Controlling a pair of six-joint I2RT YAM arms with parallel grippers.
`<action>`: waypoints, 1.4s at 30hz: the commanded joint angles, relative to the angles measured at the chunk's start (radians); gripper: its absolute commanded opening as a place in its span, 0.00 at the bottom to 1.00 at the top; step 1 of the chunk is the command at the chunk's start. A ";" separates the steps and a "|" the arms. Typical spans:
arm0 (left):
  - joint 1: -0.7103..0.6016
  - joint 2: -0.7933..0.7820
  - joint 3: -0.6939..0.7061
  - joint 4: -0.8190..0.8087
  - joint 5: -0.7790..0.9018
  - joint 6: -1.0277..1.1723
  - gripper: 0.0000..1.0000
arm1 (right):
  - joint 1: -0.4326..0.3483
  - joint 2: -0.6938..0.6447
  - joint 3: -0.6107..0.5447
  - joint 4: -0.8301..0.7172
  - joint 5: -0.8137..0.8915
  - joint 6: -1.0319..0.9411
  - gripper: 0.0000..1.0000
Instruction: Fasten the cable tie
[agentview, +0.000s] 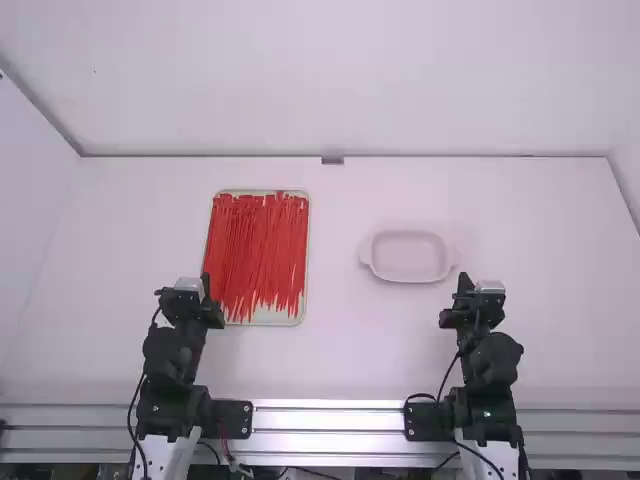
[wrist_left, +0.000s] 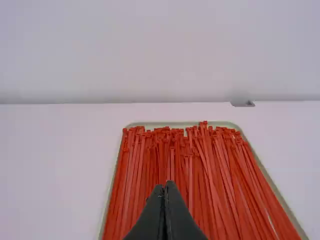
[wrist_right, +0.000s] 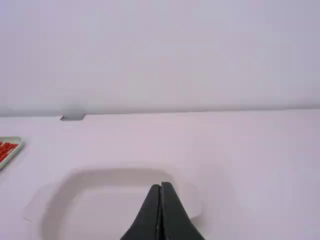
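The left arm (agentview: 182, 345) stands at the near left of the counter (agentview: 500, 330). From above, its wrist covers the near left corner of the tray (agentview: 260, 321). In the left wrist view the near end of this tray is cut off, and the left jaws hide some ties (wrist_left: 215, 175) in the middle. The ties overlap so much that I cannot count them, and their heads are hard to make out. In the right wrist view the near part of the dish (wrist_right: 115, 172) is cut off and partly hidden behind the right jaws, and a corner of the tray shows at the edge.

The ties are red, thin and straight. They lie side by side in a dense layer, their length running from near to far, and they fill the tray almost from rim to rim. The tray is pale and rectangular and lies left of the middle, just beyond the left jaws.

There are two arms, one tray, one dish and one small grey clip (agentview: 332, 158) at the far edge of the counter. The dish (agentview: 375, 262) is white, with two small handles. It lies right of the tray and apart from it, just beyond the right arm (agentview: 487, 355).

The left jaws are together, tip against tip, above the near end of the ties. The right jaws are together too, before the dish.
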 joint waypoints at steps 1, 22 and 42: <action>0.000 0.000 0.000 0.000 0.000 0.000 0.00 | 0.000 0.000 0.000 0.000 0.000 0.000 0.00; -0.031 0.188 0.146 -0.070 0.033 -0.010 0.17 | 0.039 0.244 0.165 -0.039 -0.039 0.002 0.18; -0.108 0.598 0.334 -0.087 0.109 -0.063 0.54 | 0.176 0.803 0.523 -0.145 -0.015 0.054 0.55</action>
